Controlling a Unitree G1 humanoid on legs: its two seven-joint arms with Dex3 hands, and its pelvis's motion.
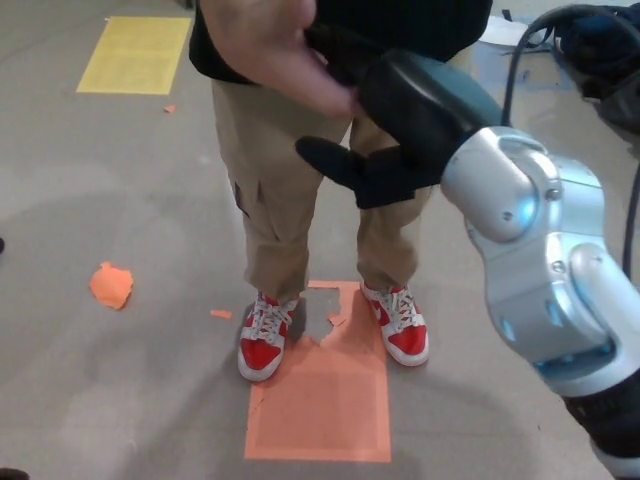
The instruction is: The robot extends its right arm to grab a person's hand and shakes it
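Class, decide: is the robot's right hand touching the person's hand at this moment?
Touching. In the head view the right hand meets the person's hand: black fingers overlap its lower edge, with no gap visible.

Glossy robot shell against matt cloth and a dull, scuffed floor.

The right arm's silver-grey plastic casing (545, 270) is smooth and shiny, catching bright highlights, while the black hand (385, 130) at its end looks like smooth plastic or rubber with a softer sheen. The person's khaki cargo trousers (290, 190) are matt woven cloth, creased at the knees, under a black matt cloth shirt (440, 20). The red and white sneakers (265, 340) look like smooth leather with fabric laces. The grey floor (110, 190) is smooth, faintly polished and scuffed; the orange rectangular floor patch (320, 410) is thin, flat, matt and torn at its top edge.
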